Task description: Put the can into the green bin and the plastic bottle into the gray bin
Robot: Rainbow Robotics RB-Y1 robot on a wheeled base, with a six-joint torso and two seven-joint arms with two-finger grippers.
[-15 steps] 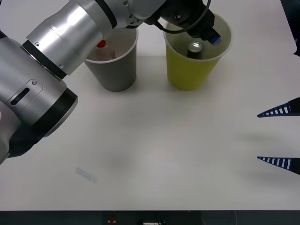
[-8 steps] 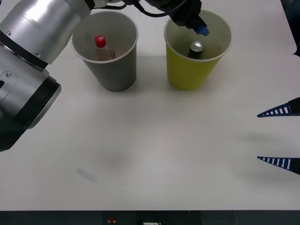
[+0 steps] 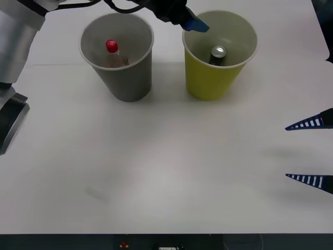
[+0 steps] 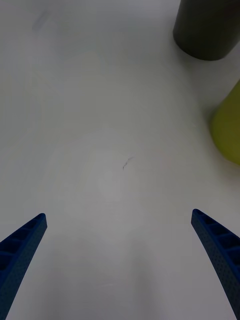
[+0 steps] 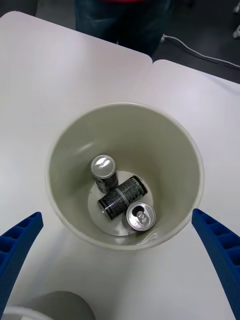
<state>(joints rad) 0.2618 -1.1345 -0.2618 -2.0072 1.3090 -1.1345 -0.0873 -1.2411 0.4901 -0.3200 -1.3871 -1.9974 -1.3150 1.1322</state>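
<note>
Can [image 3: 218, 52] is seen standing inside the green bin [image 3: 213, 78] near the far edge of the bench [image 3: 166, 172], released; in the left wrist view three cans are counted on the bin floor, two upright and one lying. Left pincer [image 5: 120, 265], spread and empty, has been drawn back from over the green bin toward the gap between the bins within the last second. Plastic bottle [image 3: 112, 52] is noted inside the gray bin [image 3: 122, 78], so both placements are judged done; right pincer [image 3: 309, 152] is held spread and idle at the right edge.
</note>
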